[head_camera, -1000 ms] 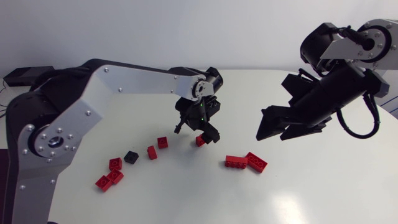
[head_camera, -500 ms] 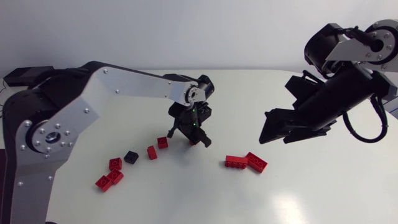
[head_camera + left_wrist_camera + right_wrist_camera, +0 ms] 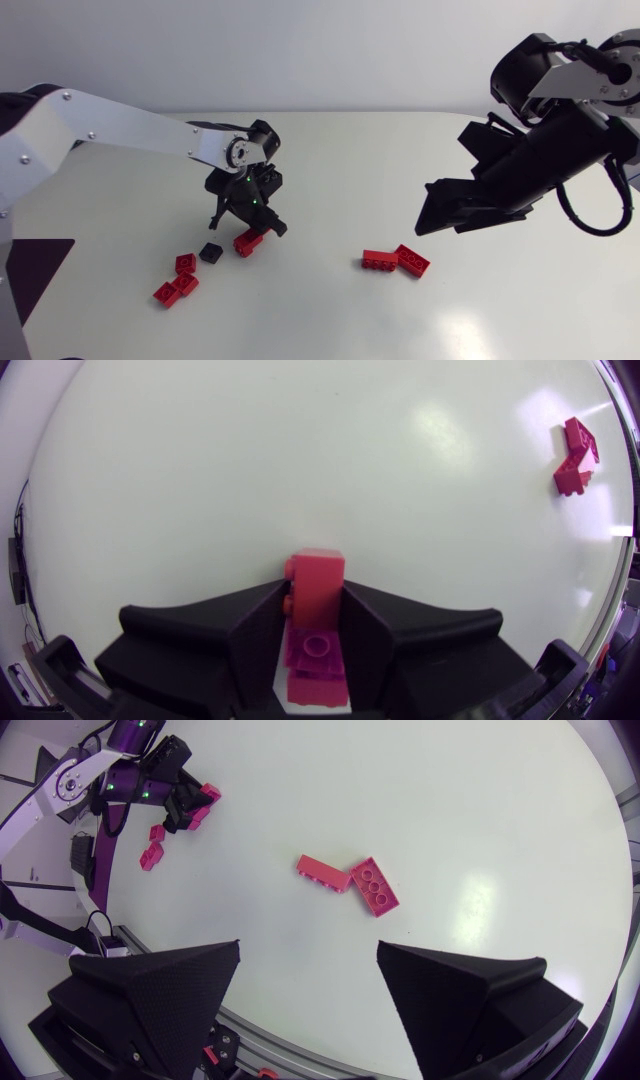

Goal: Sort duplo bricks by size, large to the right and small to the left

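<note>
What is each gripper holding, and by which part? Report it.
The left gripper holds a small red brick, pinched by two opposite sides. The right gripper holds nothing and is wide open.

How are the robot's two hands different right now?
The left hand is shut on a small red brick, while the right hand is open and holds nothing. The left hand is low, close to the small bricks. The right hand hangs higher above the table, back from the two large red bricks. Both hands are matte black, with two broad wedge-shaped fingers.
</note>
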